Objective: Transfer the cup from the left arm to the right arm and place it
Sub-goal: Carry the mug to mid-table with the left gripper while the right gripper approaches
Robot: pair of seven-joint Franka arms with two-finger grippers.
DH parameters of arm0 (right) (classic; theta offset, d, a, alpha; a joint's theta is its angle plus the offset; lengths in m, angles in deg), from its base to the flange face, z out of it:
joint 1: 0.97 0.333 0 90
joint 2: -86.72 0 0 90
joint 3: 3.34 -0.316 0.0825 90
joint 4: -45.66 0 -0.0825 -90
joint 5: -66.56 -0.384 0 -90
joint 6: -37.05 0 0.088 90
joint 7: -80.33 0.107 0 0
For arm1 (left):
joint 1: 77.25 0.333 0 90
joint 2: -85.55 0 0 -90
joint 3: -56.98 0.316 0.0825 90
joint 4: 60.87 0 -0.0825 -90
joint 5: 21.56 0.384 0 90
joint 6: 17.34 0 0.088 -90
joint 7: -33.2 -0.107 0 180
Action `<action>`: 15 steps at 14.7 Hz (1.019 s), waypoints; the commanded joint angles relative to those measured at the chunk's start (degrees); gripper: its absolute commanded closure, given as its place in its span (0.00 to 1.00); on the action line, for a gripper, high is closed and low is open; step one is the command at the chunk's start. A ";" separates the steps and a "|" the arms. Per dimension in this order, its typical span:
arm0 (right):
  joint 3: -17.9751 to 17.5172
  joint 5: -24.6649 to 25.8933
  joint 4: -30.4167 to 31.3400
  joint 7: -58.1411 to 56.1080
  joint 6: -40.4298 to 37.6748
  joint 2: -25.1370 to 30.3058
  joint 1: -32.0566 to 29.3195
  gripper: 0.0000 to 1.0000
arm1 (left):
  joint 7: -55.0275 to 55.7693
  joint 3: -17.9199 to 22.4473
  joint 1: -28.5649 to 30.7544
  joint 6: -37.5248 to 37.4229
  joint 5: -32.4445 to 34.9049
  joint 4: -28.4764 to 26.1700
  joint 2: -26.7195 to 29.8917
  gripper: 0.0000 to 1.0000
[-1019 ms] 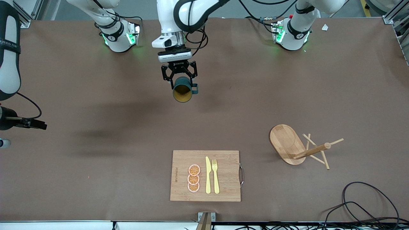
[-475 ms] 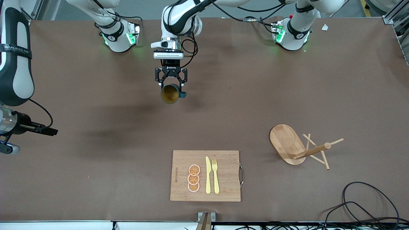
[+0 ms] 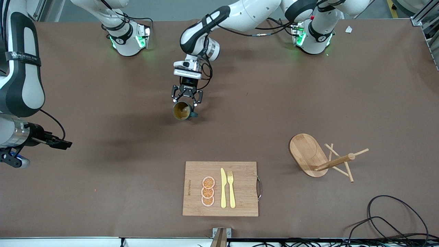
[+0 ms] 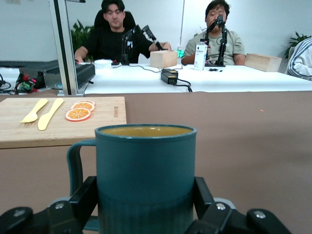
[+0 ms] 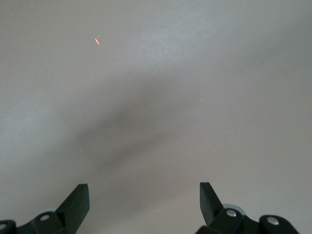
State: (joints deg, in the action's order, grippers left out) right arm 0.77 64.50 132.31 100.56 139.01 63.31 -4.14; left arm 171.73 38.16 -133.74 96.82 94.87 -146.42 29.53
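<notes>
Cup (image 4: 145,175) upright — mouth up, clamped between left gripper (image 3: 186,97) fingers.

Even overhead light, soft arm shadows on the table (image 3: 308,85), sharp focus.

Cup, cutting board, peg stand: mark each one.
cup (image 4: 146,180), left wrist view, on its ribbed teal side wall.
cutting board (image 3: 243,185), front view, on bare wood beside the fork.
peg stand (image 3: 305,151), front view, on its oval wooden base.

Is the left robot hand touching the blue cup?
Touching. In the left wrist view, the left end effector has its fingers pressed against both sides of the cup.
</notes>
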 commanded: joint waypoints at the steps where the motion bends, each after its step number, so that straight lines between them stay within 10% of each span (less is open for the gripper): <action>1: 0.03 -0.49 1.33 7.51 0.52 0.56 2.37 0.00 | 2.52 0.27 -0.38 -2.53 6.41 1.53 -3.56 0.40; 12: 0.11 -0.40 4.32 33.35 0.61 1.26 10.45 0.00 | 4.47 0.89 -2.31 -9.65 11.09 1.44 -7.70 0.30; 15: 0.11 -0.40 4.67 40.12 0.78 1.17 13.09 0.00 | 3.94 0.72 -3.45 -9.65 7.06 1.26 -7.62 0.01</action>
State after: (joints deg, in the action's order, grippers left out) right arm 0.59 64.46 135.28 136.27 139.07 63.31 7.47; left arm 175.42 38.66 -135.82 87.25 104.28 -146.19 22.75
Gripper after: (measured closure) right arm 0.000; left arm 0.110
